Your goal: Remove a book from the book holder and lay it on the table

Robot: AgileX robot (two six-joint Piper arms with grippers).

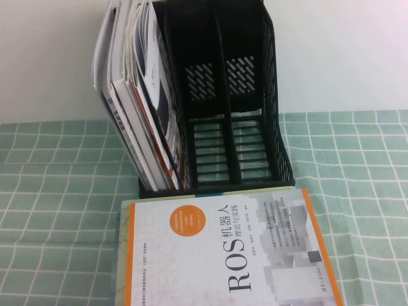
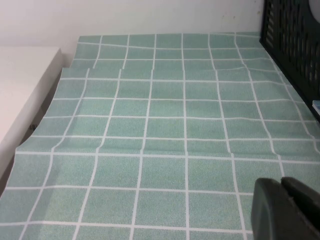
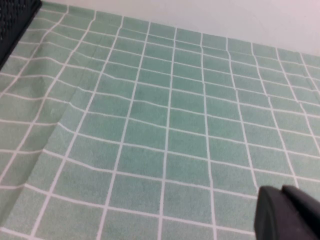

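The desk [image 1: 57, 191], covered in mint-green grid cloth, is shown bearing the book holder [image 1: 255, 127]. The book [image 1: 153, 108] is seen upright in its leftmost compartment. An orange-bordered ROS book [image 1: 236, 255] lies flat in front. The left gripper [image 2: 287, 210] and right gripper [image 3: 290, 212] are seen above bare cloth; the fingers of both are closed.

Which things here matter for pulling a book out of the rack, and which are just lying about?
Job:
- books in the leftmost compartment
- book holder
- table
- left gripper, over bare cloth
- right gripper, over bare cloth

Lying about:
- ROS book, flat before the holder
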